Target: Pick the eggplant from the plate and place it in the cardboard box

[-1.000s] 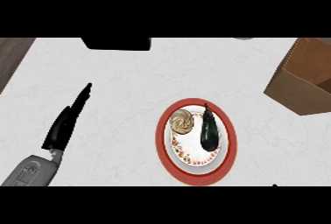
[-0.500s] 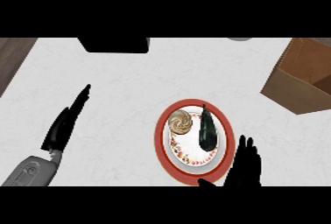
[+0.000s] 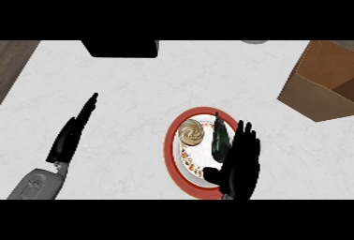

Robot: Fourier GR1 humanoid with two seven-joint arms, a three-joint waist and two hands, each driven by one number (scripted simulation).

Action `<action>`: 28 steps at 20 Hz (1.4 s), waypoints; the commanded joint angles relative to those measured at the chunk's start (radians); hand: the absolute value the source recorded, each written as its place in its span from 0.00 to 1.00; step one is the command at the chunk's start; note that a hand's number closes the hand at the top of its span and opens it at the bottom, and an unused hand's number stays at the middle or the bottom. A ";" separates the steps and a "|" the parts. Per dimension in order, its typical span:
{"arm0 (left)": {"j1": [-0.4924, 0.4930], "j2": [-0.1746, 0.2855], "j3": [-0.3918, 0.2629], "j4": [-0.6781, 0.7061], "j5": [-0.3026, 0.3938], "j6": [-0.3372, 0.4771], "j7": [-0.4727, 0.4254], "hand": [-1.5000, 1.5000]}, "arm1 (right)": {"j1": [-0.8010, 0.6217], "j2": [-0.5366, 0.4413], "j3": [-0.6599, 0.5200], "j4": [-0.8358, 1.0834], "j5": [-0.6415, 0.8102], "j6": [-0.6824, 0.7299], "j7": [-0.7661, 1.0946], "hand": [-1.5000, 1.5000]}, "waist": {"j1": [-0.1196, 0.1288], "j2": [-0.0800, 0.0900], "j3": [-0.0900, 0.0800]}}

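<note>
Overhead, a white, faintly veined counter (image 3: 124, 103) is filling the head view, with a strip of dark wood (image 3: 12, 61) showing at its upper left corner. Near the middle, a red-rimmed plate (image 3: 169, 150) is sitting on the counter. The eggplant (image 3: 219, 138), dark and slender, is lying lengthwise on the plate's white centre, and a round, tan, swirled piece of food (image 3: 192, 132) is lying just beside it on the left. A band of small red and yellow marks is running round the plate's inner ring; they are too small to tell whether any are letters.

The right hand (image 3: 240, 164) is hovering over the plate's right side, fingers straight and pointing up the view, thumb sticking out to the left, holding nothing. It is covering the right rim and sitting just beside the eggplant; whether they are touching cannot be told.

The cardboard box (image 3: 311, 93) is standing open at the upper right, well apart from the plate, with bare counter lying between them. A black block (image 3: 121, 48) and a small grey object (image 3: 254, 41) are sitting at the far edge.

The left hand (image 3: 71, 136) is resting at the left, flat and open, well apart from the plate.
</note>
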 commanded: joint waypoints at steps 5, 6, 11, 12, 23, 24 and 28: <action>0.008 0.007 0.035 -0.046 -0.008 -0.045 0.041 0.50 | -0.123 0.008 -0.026 0.142 -0.098 -0.066 0.126 0.00 | -0.002 -0.002 0.001; -0.038 -0.002 0.073 0.052 0.011 -0.068 -0.004 0.50 | -0.113 0.008 -0.029 0.106 -0.127 -0.057 0.096 0.00 | -0.010 -0.001 0.000; -0.025 -0.050 0.042 0.011 -0.053 -0.032 0.017 0.50 | -0.194 0.008 -0.075 0.290 -0.213 -0.178 0.018 0.00 | -0.002 0.001 0.001; -0.030 -0.030 0.067 -0.004 -0.041 -0.045 0.030 0.50 | -0.224 0.008 -0.047 0.303 -0.209 -0.159 0.081 0.00 | 0.001 0.000 0.001; 0.048 -0.001 0.109 -0.087 -0.054 -0.103 0.040 0.50 | -0.212 0.008 -0.024 0.415 -0.221 -0.221 0.030 1.00 | 0.006 -0.004 0.001; 0.007 -0.058 0.102 0.013 -0.061 -0.089 0.010 0.50 | -0.264 0.008 -0.043 0.452 -0.135 -0.192 0.044 1.00 | -0.003 -0.001 0.000; 0.018 -0.047 0.115 -0.011 -0.074 -0.090 0.014 0.50 | -0.312 0.009 -0.022 0.485 -0.029 -0.191 0.108 1.00 | 0.000 -0.003 0.000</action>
